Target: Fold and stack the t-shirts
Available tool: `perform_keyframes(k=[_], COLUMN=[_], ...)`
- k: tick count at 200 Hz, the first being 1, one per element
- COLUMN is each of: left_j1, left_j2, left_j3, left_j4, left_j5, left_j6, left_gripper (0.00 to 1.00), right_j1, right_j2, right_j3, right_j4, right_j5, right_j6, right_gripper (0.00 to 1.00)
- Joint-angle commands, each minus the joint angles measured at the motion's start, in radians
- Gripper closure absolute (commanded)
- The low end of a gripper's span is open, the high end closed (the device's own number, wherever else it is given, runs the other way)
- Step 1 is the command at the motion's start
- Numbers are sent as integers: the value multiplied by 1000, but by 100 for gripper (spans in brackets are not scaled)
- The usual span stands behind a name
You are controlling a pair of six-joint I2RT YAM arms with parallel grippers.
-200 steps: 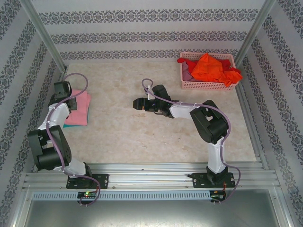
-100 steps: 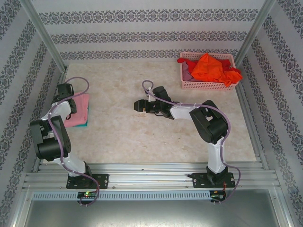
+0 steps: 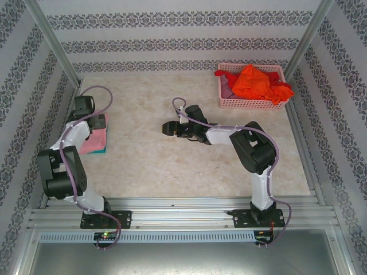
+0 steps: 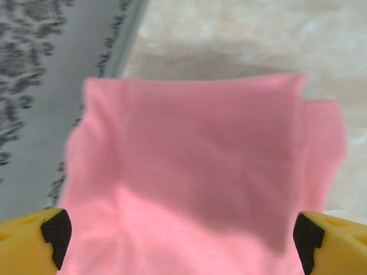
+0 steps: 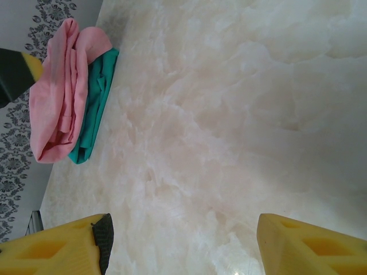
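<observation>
Hovering over the folded light pink t-shirt (image 3: 96,137) at the left edge of the frame, the left claw (image 4: 180,238) stands wide and empty; the shirt lies on a teal t-shirt (image 5: 96,97). The right claw (image 3: 167,127), part open and also empty, sits mid-worktop (image 3: 172,172). With two shirts stacked, the next move likely calls for fetching the orange t-shirt (image 3: 252,80) from the pink basket (image 3: 250,103), upper right.
</observation>
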Motion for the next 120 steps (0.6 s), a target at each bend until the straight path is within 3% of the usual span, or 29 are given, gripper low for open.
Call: perform_keyframes(k=[1, 23, 78, 120], left_j1=[-6, 13, 43, 38], left_j2=[95, 152, 152, 1], left_j3=[50, 84, 77, -16], left_j4=[-62, -110, -129, 54], left_j5=[53, 20, 85, 369], left_j6=[-23, 2, 23, -94], left_gripper=[0, 0, 0, 0], right_j1=[-3, -5, -11, -41], right_j2=[-2, -8, -10, -80], right_j3=[0, -9, -4, -52], right_j4=[30, 27, 25, 14], right_j5=[-11, -7, -10, 34], right_j6=[10, 7, 10, -18], right_gripper=[33, 33, 33, 33])
